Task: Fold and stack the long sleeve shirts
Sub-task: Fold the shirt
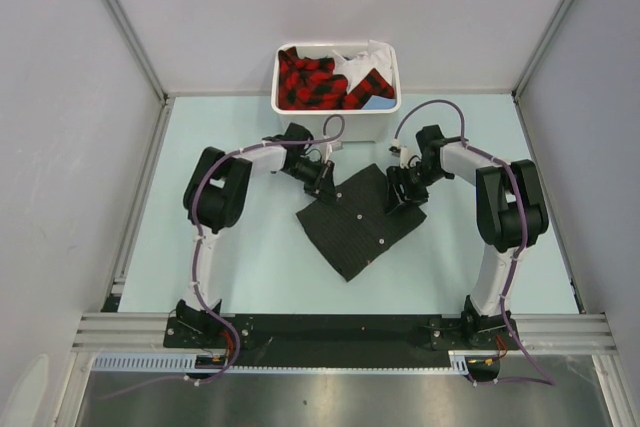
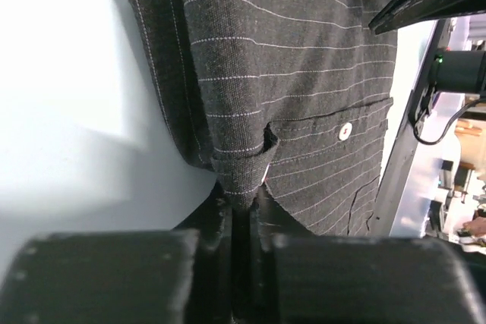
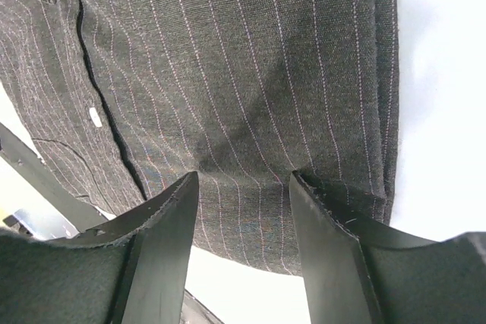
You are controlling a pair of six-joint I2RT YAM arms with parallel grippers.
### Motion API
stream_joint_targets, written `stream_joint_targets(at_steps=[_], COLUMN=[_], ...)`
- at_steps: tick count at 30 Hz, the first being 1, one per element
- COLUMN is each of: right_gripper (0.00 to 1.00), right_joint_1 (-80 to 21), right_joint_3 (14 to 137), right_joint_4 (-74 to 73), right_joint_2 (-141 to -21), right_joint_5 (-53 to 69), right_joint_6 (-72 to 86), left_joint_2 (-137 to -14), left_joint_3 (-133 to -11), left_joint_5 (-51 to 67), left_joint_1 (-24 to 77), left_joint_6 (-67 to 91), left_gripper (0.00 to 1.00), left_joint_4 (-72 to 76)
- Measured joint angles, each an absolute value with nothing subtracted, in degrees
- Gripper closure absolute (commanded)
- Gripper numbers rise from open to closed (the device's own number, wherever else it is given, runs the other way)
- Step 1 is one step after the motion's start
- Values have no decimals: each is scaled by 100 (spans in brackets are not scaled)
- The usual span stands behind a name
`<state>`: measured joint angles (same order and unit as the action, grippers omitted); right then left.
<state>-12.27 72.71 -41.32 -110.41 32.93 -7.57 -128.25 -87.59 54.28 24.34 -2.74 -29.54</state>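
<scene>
A charcoal pinstriped long sleeve shirt point(image 1: 360, 222) lies partly folded on the pale table, its button placket running diagonally. My left gripper point(image 1: 322, 175) is at the middle of the shirt's far left edge. In the left wrist view this gripper point(image 2: 241, 199) is shut on a pinched fold of the shirt point(image 2: 296, 73), near the placket with a white button point(image 2: 345, 131). My right gripper point(image 1: 405, 190) is over the far right corner. In the right wrist view it point(image 3: 243, 184) stands open, both fingertips resting on the shirt point(image 3: 228, 58), with flat cloth spanning the gap.
A white bin point(image 1: 335, 107) stands at the back of the table, holding red-and-black plaid clothing point(image 1: 310, 82) and some white cloth. Metal frame posts and grey walls close in both sides.
</scene>
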Motion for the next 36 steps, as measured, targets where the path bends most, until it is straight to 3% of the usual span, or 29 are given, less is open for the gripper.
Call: stream_joint_targets(at_steps=[5, 15, 21, 26, 30, 36], right_gripper=[40, 37, 34, 20, 8, 2], right_joint_1=[-1199, -438, -183, -126, -62, 276], right_joint_3=[7192, 6702, 6381, 5848, 5205, 4121], right_joint_4=[-4064, -3785, -3500, -2947, -2327, -1538], right_joint_2=[-10947, -10127, -9655, -9236, -8912, -8547], right_joint_5=[3363, 3800, 4187, 4663, 5000, 5284], right_joint_6=[-703, -235, 246, 1107, 1872, 2755], left_joint_2=[-12534, -10967, -10595, -10486, -10169, -10532], left_joint_3=[-8615, -8757, -9627, -10731, -10082, -8433], left_joint_5=[5164, 3844, 2051, 454, -351, -799], left_joint_1=[2412, 2364, 2373, 2705, 3361, 4775], left_joint_6=[-250, -978, -1308, -1614, -1431, -749], left_gripper=[100, 100, 100, 100, 100, 100], left_joint_4=[-3044, -4609, -5588, -6084, -5778, -4895])
